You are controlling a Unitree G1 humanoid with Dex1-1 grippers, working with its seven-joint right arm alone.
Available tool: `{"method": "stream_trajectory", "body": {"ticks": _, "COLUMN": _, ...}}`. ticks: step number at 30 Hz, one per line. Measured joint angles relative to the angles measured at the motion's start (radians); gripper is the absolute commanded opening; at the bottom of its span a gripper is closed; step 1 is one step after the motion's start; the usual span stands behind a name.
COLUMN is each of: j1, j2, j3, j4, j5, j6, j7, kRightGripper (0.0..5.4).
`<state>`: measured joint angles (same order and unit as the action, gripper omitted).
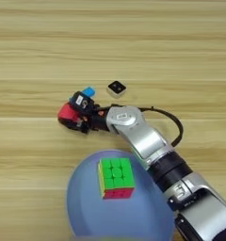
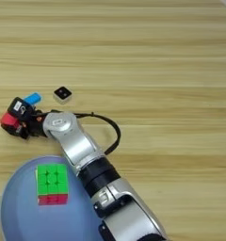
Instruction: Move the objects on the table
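Note:
My right gripper (image 1: pixel 73 114) reaches left across the table (image 1: pixel 39 47), its two black fingers closed on either side of the plain red cube (image 1: pixel 65 113), also seen at the left edge as the red cube (image 2: pixel 7 120). The flat blue bar (image 1: pixel 89 91) lies just behind the gripper, partly hidden by it. The small white block with a black dotted top (image 1: pixel 116 88) rests a little to the right of the bar. The green-and-red puzzle cube (image 1: pixel 116 178) sits on the round blue plate (image 1: pixel 82 207), green face up.
The silver forearm (image 1: pixel 143 139) crosses diagonally from the bottom right, passing over the plate's right rim, with a black cable (image 1: pixel 176 127) looping beside it. Bare wood stretches across the far half of the table and to the left.

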<state>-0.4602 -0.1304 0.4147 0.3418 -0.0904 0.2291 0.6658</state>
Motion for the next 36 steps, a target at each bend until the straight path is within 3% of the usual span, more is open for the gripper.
{"method": "stream_trajectory", "body": {"ticks": 5, "j1": 0.002, "j2": -0.003, "j3": -0.012, "j4": -0.023, "j5": 0.002, "j6": 0.006, "j7": 0.018, "kRightGripper": 2.40}}
{"method": "stream_trajectory", "body": {"ticks": 11, "j1": 0.019, "j2": -0.024, "j3": -0.033, "j4": -0.171, "j5": 0.028, "j6": 0.037, "j7": 0.063, "kRightGripper": 2.39}}
{"method": "stream_trajectory", "body": {"ticks": 18, "j1": 0.062, "j2": -0.083, "j3": -0.072, "j4": -0.330, "j5": 0.087, "j6": 0.067, "j7": 0.136, "kRightGripper": 2.39}}
{"method": "stream_trajectory", "body": {"ticks": 24, "j1": 0.100, "j2": -0.151, "j3": -0.129, "j4": -0.427, "j5": 0.198, "j6": 0.092, "j7": 0.252, "kRightGripper": 2.39}}
{"method": "stream_trajectory", "body": {"ticks": 29, "j1": 0.140, "j2": -0.227, "j3": -0.200, "j4": -0.494, "j5": 0.332, "j6": 0.066, "j7": 0.400, "kRightGripper": 2.39}}
{"method": "stream_trajectory", "body": {"ticks": 36, "j1": 0.177, "j2": -0.297, "j3": -0.274, "j4": -0.517, "j5": 0.425, "j6": 0.018, "j7": 0.515, "kRightGripper": 2.39}}
